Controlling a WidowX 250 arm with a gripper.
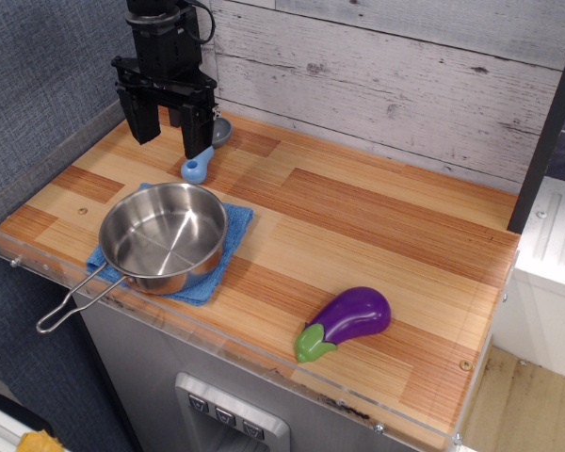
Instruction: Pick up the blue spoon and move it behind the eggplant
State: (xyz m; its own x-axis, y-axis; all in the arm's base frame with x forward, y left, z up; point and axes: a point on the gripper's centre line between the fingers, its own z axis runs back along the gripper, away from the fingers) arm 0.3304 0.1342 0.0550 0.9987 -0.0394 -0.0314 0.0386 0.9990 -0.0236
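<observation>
Wooden tabletop (358, 226), plank grain, clear acrylic lip along front edge. Whitewashed plank wall (405, 85) at back, grey fabric panel on L side.

Black robot arm (160, 28) comes down from top L, over rear L corner of table. Gripper (169, 132) released: two black fingers spread w/ a clear gap between them, tips just above the wood.

Steel pan (165, 235), wire handle pointing toward front L edge, sits on a blue cloth (231, 245); pan near front L, just in front of gripper.

Eggplant (348, 322) glossy purple, green cap facing front L, lying on its side near front edge, R of centre. Well apart from pan and gripper.

Blue spoon (202, 160): light-blue handle end on the wood just beside and below the R finger tip, grey bowl peeking out behind that finger toward wall. Spoon lies at the R finger, not between the two; touching or not – can't tell. Spoon far from eggplant, across table diag.
</observation>
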